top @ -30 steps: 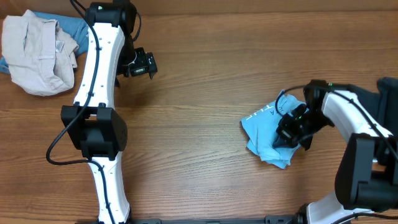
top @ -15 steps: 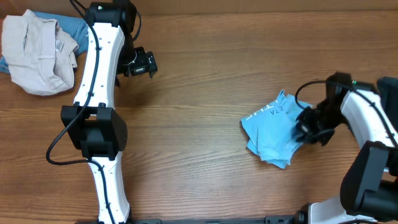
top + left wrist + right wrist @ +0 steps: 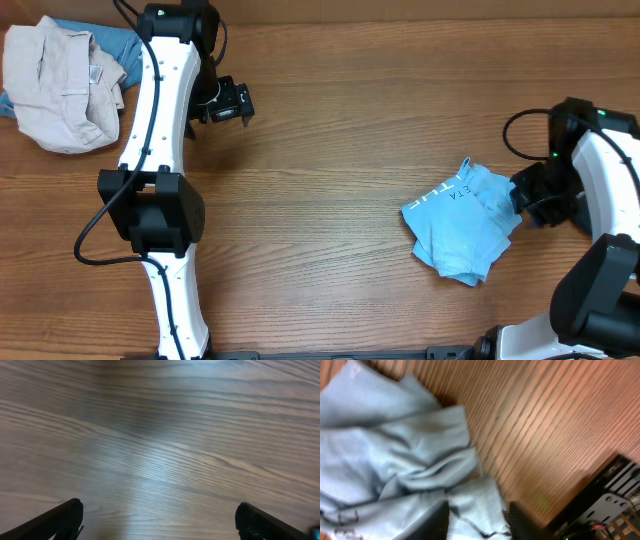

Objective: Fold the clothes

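Although the T-shirt (image 3: 460, 228) lay on the table (image 3: 330, 160) at the right of the overhead frame, it was a rumpled heap with no clean fold, so we judged the folding barely begun. Our right gripper (image 3: 518, 203) sat at its right edge, fingers parted around a hem, apparently not pinching it. Our left gripper (image 3: 232, 103) hung empty over bare wood, fingers spread wide, upper left, near a beige garment (image 3: 55, 85). Spreading and every fold were left.

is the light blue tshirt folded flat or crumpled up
Crumpled, not folded: the light blue T-shirt lies in an uneven, wrinkled heap with ragged edges; the right wrist view shows bunched ridges of cloth.
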`<action>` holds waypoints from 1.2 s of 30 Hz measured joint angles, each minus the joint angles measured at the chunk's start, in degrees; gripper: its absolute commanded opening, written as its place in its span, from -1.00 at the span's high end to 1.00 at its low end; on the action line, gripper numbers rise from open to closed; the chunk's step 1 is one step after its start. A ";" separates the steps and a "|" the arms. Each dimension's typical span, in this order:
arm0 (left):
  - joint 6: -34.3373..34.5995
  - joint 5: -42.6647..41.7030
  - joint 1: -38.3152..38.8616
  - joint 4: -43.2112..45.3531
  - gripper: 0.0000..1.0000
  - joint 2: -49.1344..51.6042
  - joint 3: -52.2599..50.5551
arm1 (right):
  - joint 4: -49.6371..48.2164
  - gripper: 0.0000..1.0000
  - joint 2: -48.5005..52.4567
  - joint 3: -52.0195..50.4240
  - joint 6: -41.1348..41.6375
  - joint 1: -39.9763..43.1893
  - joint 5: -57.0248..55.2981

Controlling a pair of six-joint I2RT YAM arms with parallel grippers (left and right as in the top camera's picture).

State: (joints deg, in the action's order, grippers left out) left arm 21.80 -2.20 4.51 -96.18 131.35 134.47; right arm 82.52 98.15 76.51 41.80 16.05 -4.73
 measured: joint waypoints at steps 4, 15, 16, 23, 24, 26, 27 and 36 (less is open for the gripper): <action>-6.84 -10.23 0.83 3.28 -1.00 0.00 0.00 | -0.26 -1.00 0.00 0.00 0.07 2.01 -0.46; -14.27 -23.12 27.76 15.39 -1.00 3.61 -0.11 | -1.92 -0.05 0.00 0.00 -0.76 10.78 9.27; -14.27 -23.10 28.04 15.45 -1.00 5.11 -0.15 | -1.22 0.43 0.00 -0.02 -0.87 11.93 9.25; -13.20 -22.21 27.30 14.12 -1.00 8.55 -0.63 | -8.26 0.89 -0.04 -13.49 -0.42 13.57 9.16; -13.18 -21.97 26.86 13.42 -1.00 8.55 -0.63 | -8.87 0.88 -0.07 -14.71 0.00 13.57 9.09; -13.18 -21.62 25.75 13.03 -1.00 8.55 -0.63 | -11.30 0.87 -0.04 -17.64 0.81 13.57 9.20; -13.18 -21.55 25.35 13.07 -1.00 8.55 -0.63 | -13.18 0.87 -0.11 -18.80 0.94 13.49 9.46; -13.18 -21.07 24.20 12.50 -1.00 8.55 -0.63 | -25.20 0.80 -0.04 -26.03 3.06 3.04 17.46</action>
State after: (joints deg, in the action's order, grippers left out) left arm 8.62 -23.27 28.71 -83.68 139.90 133.84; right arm 57.32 98.10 50.48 44.86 19.09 12.73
